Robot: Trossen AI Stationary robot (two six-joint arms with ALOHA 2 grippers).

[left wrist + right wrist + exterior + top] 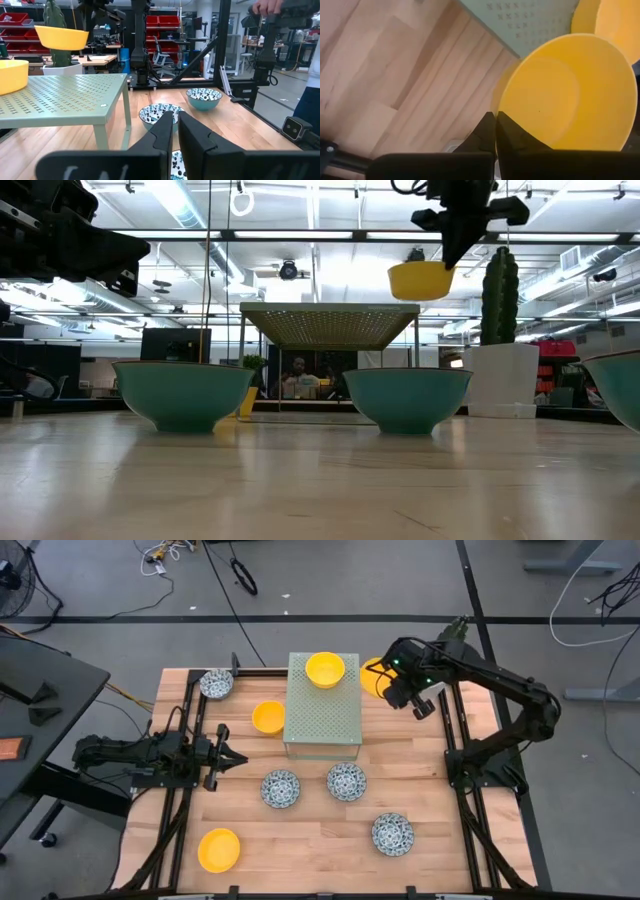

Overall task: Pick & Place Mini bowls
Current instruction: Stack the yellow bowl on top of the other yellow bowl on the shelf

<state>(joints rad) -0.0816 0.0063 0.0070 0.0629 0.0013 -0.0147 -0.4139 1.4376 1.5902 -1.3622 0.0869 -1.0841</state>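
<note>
The bench was pale wood planks on a grey floor strewn with cables. A green perforated stand stood mid-bench with a yellow bowl on top. The right gripper, fingers pinching the rim of a second yellow bowl, held it in the air beside the stand. The left gripper waited raised at the bench's left, fingers pressed nearly together, empty. Patterned bowls lay near the front. Red bins and a cactus showed behind.

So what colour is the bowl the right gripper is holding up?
Plain bright yellow bowl, held by the right gripper; clearest in the right wrist view.
</note>
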